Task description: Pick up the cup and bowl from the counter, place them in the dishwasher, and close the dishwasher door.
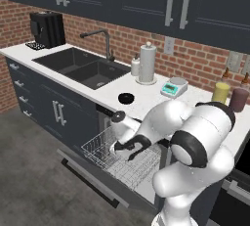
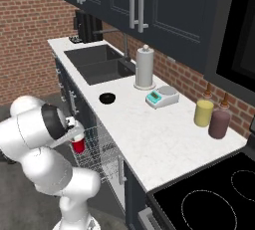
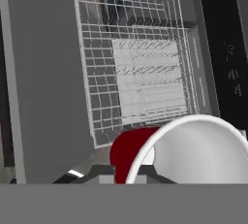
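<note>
My gripper [image 2: 75, 135] is shut on the red cup [image 2: 78, 145] and holds it just above the dishwasher's silver wire rack [image 1: 105, 151]. In the hand view the cup [image 3: 127, 151] sits close up at the bottom right, its white inside facing the camera, with the rack [image 3: 140, 68] beyond it. My gripper [image 1: 126, 146] hangs over the pulled-out rack, and the arm hides the cup there. The dishwasher door [image 1: 95, 178] is dropped partway open. The black bowl [image 1: 126, 98] rests on the white counter [image 1: 146, 100] near its front edge, above the dishwasher.
A dark double sink [image 1: 80, 66] with a tap lies left of the bowl. A paper towel roll [image 1: 147, 63], a small scale [image 1: 174, 88], a yellow cylinder [image 1: 220, 93] and a maroon cylinder [image 1: 239, 100] stand along the brick wall. A black stove [image 2: 214, 199] is at the right.
</note>
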Tool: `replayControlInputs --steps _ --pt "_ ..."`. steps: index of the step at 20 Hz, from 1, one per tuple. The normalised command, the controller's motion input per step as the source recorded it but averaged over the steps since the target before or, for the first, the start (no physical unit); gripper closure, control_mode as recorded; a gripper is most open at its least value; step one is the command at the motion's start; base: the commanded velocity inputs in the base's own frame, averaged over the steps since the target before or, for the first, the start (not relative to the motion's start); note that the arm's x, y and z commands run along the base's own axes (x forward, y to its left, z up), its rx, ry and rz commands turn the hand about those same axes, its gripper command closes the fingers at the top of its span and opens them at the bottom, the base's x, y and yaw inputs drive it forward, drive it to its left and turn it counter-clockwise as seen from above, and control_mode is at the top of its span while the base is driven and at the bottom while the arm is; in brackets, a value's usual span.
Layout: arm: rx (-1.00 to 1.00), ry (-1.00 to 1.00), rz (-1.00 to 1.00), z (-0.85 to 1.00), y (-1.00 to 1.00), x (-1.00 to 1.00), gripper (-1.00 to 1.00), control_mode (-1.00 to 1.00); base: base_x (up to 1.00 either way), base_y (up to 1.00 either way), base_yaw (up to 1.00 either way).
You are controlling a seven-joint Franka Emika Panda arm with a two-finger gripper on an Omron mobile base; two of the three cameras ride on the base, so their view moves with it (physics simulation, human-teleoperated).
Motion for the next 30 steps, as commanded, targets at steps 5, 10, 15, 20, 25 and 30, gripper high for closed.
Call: replayControlInputs --steps 5,10,15,20,25,30 --pt "-0.04 0.13 0.02 -0.87 0.37 0.36 1.00 -1.00 0.00 0.00 0.00" --pt "-0.08 0.03 0.04 -0.81 0.05 0.59 1.00 -1.00 0.00 0.00 0.00" --pt "-0.10 -0.01 0.01 -0.57 0.00 0.64 1.00 -1.00 0.00 0.00 0.00" --pt "-0.14 0.00 0.00 -0.75 0.04 0.79 1.00 -1.00 0.00 0.00 0.00" --pt "-0.12 0.01 0.00 -0.63 0.00 0.65 -1.00 -1.00 0.00 0.00 0.00" --pt "-0.05 0.01 0.00 -0.27 0.01 0.44 -1.00 -1.00 0.00 0.00 0.00"
